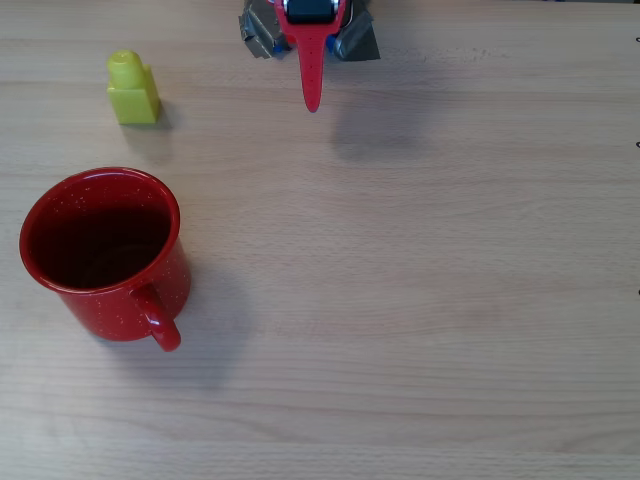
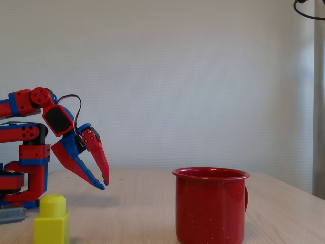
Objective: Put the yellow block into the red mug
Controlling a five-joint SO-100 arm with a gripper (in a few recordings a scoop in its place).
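Observation:
The yellow block stands upright on the wooden table at the far left of the overhead view, its round stud on top; in the fixed view the block sits low at the left. The red mug stands nearer the front left, its handle toward the front right and its dark inside bare; in the fixed view the mug is right of centre. My gripper hangs above the table at the top centre, well to the right of the block. In the fixed view the gripper points down, its tips together, holding nothing.
The red and blue arm base stands at the left of the fixed view. Grey clamps sit at the table's top edge beside the arm. Bare wood stretches across the right half of the table.

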